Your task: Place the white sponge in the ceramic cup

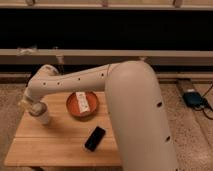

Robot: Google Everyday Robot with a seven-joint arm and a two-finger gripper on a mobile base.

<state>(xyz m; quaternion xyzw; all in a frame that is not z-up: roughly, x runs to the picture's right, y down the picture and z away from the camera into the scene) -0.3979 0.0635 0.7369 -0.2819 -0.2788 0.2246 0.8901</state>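
Wooden table, speckled floor

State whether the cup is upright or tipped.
Upright: the cup stands on its base at the left of the table, with the end effector just above it.

The pale arm reaches far left, elbow bent, its hand pointing down at the wrist.

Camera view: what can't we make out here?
- Inside of the ceramic cup: camera view, covered by the gripper, which sits right above its rim at the table's left end.
- Right part of the table: camera view, behind the robot's arm.
- White block in the orange dish: camera view, too small to identify as the sponge.
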